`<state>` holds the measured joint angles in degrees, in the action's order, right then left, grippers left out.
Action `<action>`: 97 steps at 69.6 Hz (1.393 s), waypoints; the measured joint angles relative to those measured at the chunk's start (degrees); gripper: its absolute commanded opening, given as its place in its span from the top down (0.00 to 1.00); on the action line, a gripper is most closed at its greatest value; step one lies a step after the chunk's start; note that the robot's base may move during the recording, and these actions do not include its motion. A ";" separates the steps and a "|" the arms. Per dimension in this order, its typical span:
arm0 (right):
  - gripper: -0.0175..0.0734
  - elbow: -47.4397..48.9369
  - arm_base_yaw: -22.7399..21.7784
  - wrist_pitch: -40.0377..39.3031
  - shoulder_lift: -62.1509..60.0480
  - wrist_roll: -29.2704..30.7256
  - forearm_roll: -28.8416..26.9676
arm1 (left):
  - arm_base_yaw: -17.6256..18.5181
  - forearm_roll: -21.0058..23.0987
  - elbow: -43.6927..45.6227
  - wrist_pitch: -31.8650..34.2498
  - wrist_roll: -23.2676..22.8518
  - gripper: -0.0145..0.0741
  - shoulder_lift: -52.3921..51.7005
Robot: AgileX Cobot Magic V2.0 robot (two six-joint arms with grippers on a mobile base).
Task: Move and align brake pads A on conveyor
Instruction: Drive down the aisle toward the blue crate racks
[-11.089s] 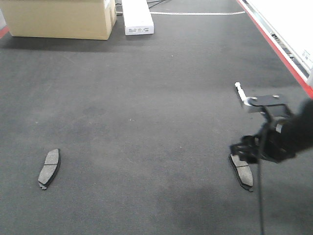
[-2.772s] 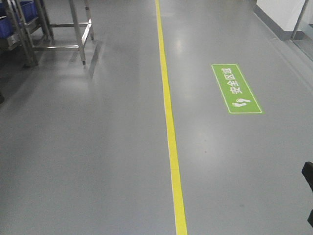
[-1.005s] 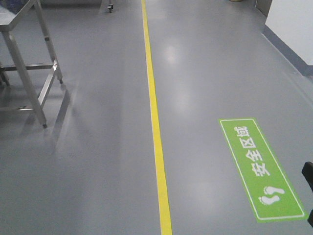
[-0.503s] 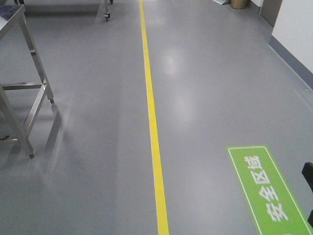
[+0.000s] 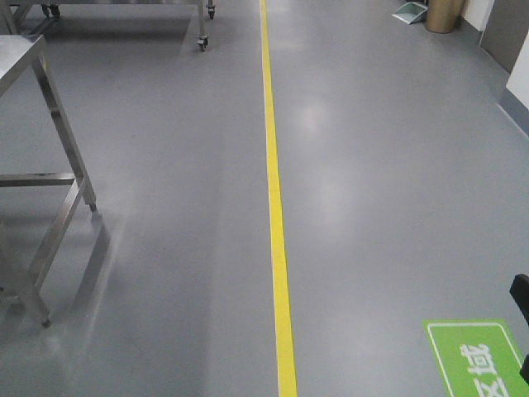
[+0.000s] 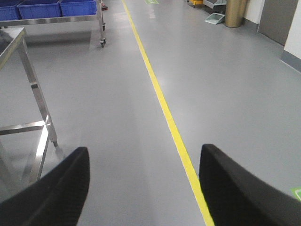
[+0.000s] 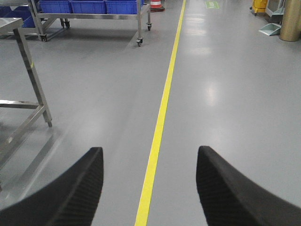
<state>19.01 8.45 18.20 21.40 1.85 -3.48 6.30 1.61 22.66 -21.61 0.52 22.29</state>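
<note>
The brake pads A and the conveyor are out of view in every frame; only grey factory floor shows. In the left wrist view my left gripper (image 6: pixel 144 149) hangs open over the floor with nothing between its black fingers (image 6: pixel 61 188). My right gripper (image 7: pixel 149 149) is likewise open and holds nothing, its black ribbed fingers (image 7: pixel 230 188) straddling the yellow floor line (image 7: pixel 160 117). A small dark piece of the robot (image 5: pixel 521 296) shows at the right edge of the front view.
A yellow line (image 5: pixel 275 207) runs down the floor. A steel table frame (image 5: pixel 50 165) stands at the left. A wheeled steel rack with blue bins (image 7: pixel 89 6) stands far left. A green floor sign (image 5: pixel 479 356) lies at bottom right, and a gold bin (image 5: pixel 441 15) stands far right.
The view left the conveyor with its pads and now shows floor. Over the last second the green sign slid toward the bottom edge and the steel table frame drew nearer.
</note>
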 measured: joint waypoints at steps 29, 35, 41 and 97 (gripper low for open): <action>0.35 0.00 0.00 0.00 0.00 0.00 0.00 | 0.00 0.00 0.00 0.00 0.00 0.28 0.00; 0.35 0.00 0.00 0.00 0.00 0.00 0.00 | 0.00 0.00 0.00 0.00 0.00 0.28 0.00; 0.35 0.00 0.00 0.00 0.00 0.00 0.00 | 0.00 0.00 0.00 0.00 0.00 0.28 0.00; 0.35 0.00 0.00 0.05 0.00 0.00 0.00 | 0.00 0.00 0.00 0.00 0.00 0.28 0.00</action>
<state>19.01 8.45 18.26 21.40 1.85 -3.48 6.30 1.61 22.66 -21.61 0.52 22.29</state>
